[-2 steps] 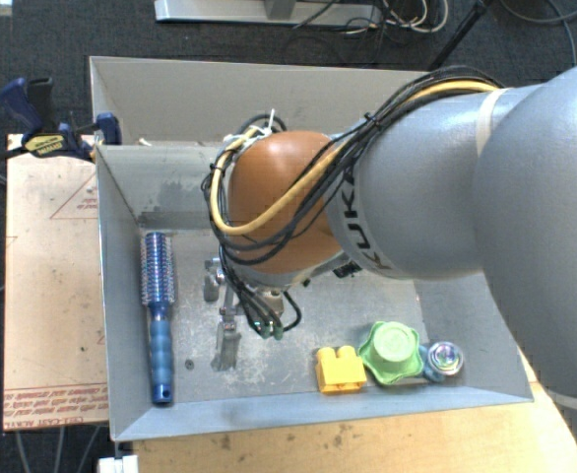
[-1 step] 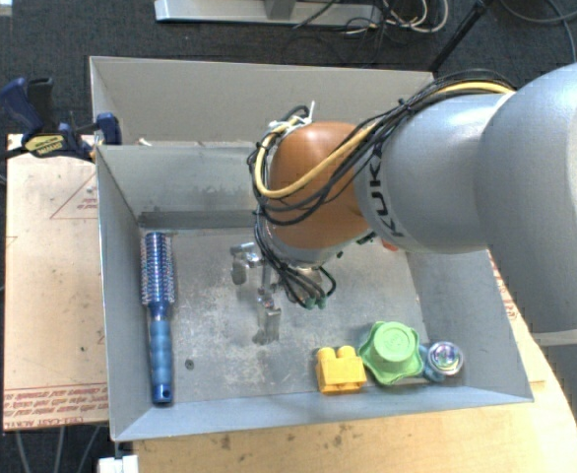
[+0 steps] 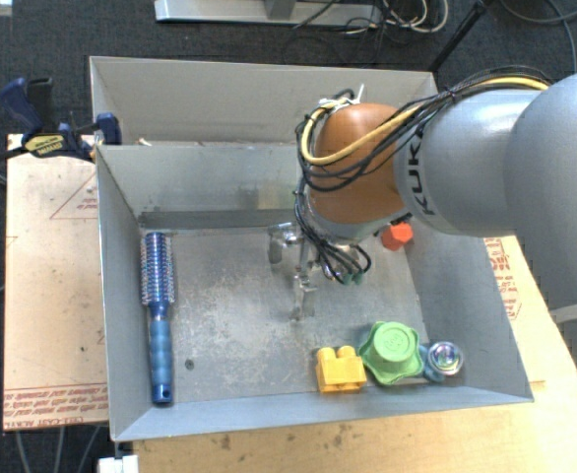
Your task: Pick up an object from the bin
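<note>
Gripper [image 3: 302, 289] over bare floor of grey metal bin [image 3: 220, 304], jaw state can't tell; yellow plastic brick [image 3: 340, 370] nearest, toward near wall, slightly right.

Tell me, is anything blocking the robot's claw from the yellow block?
Nothing visible does. The gripper hangs over bare bin floor mid-bin. The yellow block lies nearer the front wall, with a green cap just right of it.

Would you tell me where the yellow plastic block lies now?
In the camera view the yellow plastic block sits at the bin's lower edge, right of centre, beside the round green cap on its right.
</note>
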### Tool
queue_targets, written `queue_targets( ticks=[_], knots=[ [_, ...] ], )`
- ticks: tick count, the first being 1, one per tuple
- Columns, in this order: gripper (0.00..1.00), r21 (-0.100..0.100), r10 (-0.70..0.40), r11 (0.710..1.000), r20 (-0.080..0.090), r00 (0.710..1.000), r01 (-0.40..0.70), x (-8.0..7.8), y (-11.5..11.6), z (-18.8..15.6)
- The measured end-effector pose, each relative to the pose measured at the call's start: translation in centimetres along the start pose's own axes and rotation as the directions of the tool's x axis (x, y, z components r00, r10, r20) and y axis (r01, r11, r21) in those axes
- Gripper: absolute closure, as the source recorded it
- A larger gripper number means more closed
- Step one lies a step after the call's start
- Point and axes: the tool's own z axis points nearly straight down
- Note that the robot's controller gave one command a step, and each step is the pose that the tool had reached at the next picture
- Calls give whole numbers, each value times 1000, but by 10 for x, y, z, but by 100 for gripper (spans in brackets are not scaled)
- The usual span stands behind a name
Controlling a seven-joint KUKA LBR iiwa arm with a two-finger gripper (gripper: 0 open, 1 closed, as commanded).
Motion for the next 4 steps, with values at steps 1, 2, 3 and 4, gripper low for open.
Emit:
queue_targets(
  ticks=[1, 2, 3, 4],
  knots=[
    [0, -5, -105, 994, 10, 994, 105, -47, 50, -74],
    [0, -5, -148, 989, -12, 989, 148, 57, 14, -40],
    [0, -4, -45, 999, 1, 999, 45, 17, -8, -46],
    [0, -6, -186, 983, -8, 983, 186, 73, 1, -10]
  ],
)
